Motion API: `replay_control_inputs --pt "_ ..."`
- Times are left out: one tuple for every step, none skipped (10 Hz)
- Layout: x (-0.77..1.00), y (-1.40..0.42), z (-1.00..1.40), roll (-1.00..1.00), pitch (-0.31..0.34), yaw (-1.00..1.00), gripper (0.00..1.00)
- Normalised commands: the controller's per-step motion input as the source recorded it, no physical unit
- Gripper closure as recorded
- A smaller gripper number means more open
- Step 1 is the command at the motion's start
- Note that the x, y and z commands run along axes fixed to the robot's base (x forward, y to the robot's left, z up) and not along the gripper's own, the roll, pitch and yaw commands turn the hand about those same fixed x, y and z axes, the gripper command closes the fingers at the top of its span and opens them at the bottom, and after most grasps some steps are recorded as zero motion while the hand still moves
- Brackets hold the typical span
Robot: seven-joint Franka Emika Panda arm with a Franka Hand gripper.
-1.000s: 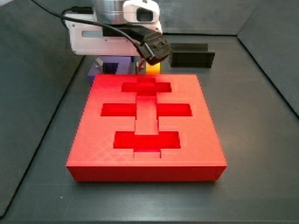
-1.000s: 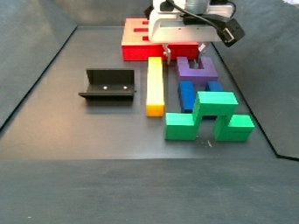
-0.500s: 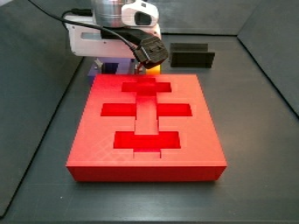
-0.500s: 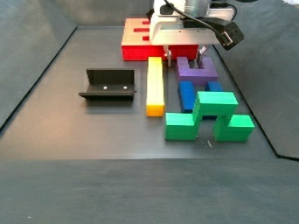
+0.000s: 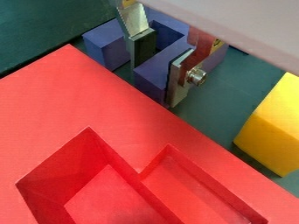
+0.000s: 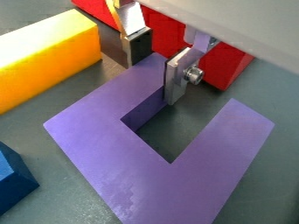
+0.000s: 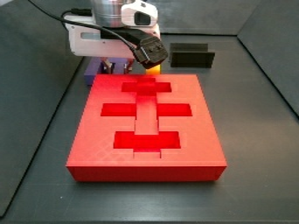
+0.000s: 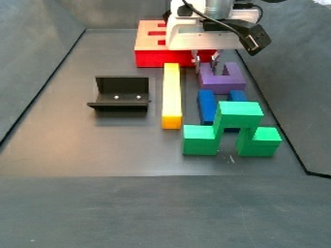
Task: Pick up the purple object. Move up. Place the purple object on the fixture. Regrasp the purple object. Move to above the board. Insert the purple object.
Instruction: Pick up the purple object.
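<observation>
The dark table [image 8: 77, 184] carries the red board [image 7: 146, 122], whose top shows cross-shaped recesses. Just beyond the board's far end in a side view, the gripper [image 8: 210, 68] hangs low over the purple object [image 8: 220, 78], which lies flat on the table between the board and the blue block [image 8: 207, 105]. In both wrist views the 2 silver fingers [image 6: 179, 77] stand on either side of 1 prong of the purple object [image 6: 152, 144], jaws narrow around it; whether the pads press it I cannot tell. A yellow bar [image 8: 171, 97] lies beside it, a green block sits nearer the table's edge, and the black fixture [image 8: 119, 95] stands well apart.
</observation>
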Motion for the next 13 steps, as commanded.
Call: replay_control_inputs --pt "0.0 0.0 0.0 0.0 0.0 0.0 1.0" --pt "0.0 0.0 0.0 0.0 0.0 0.0 1.0" --pt "0.0 0.0 0.0 0.0 0.0 0.0 1.0" --pt "0.0 0.0 0.0 0.0 0.0 0.0 1.0" --pt "0.0 0.0 0.0 0.0 0.0 0.0 1.0" --pt "0.0 0.0 0.0 0.0 0.0 0.0 1.0" --pt "0.0 0.0 0.0 0.0 0.0 0.0 1.0" --pt "0.0 0.0 0.0 0.0 0.0 0.0 1.0" --pt "0.0 0.0 0.0 0.0 0.0 0.0 1.0" --pt "0.0 0.0 0.0 0.0 0.0 0.0 1.0" --pt "0.0 0.0 0.0 0.0 0.0 0.0 1.0" --pt "0.0 0.0 0.0 0.0 0.0 0.0 1.0" --pt "0.0 0.0 0.0 0.0 0.0 0.0 1.0"
